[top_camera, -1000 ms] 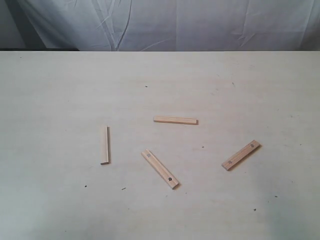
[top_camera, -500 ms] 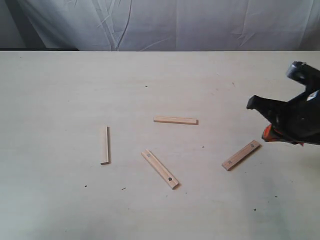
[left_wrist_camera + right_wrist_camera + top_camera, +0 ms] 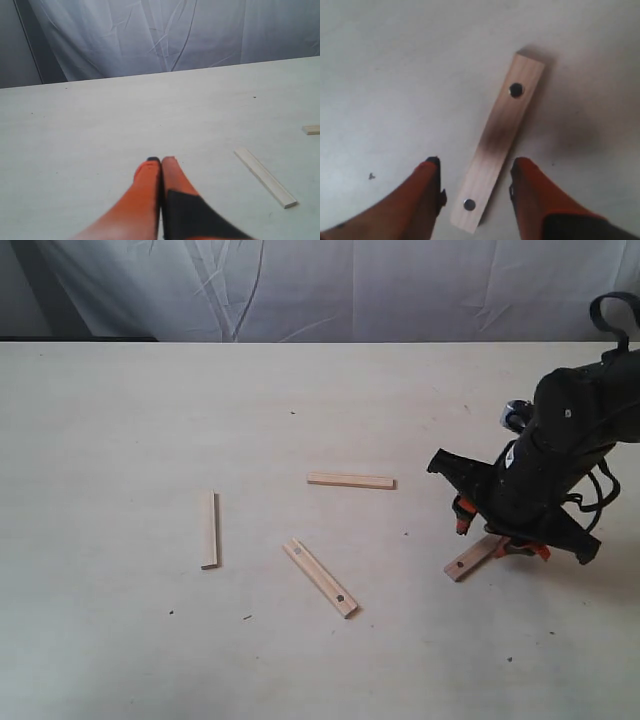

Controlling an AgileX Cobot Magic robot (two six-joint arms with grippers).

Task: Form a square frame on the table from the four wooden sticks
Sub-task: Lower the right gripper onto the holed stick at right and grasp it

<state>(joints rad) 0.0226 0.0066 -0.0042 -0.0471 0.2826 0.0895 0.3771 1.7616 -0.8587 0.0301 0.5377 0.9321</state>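
Note:
Four pale wooden sticks lie apart on the table (image 3: 120,420): one upright stick (image 3: 208,530) at the left, one level stick (image 3: 351,481) in the middle, a slanted stick (image 3: 320,578) with a dark hole, and a right stick (image 3: 468,560) half hidden under my right arm. My right gripper (image 3: 475,172) is open, its orange fingers either side of that stick (image 3: 497,140), which shows two dark dots. My left gripper (image 3: 161,161) is shut on nothing, over bare table, with the left stick (image 3: 265,176) off to its side. No square frame exists.
A wrinkled pale cloth (image 3: 350,290) hangs behind the table's far edge. A few tiny dark specks (image 3: 247,617) mark the tabletop near the front. The left arm is out of the exterior view.
My right arm has come in from the right edge and dropped over the right stick, now straddling it. The sticks have not moved.

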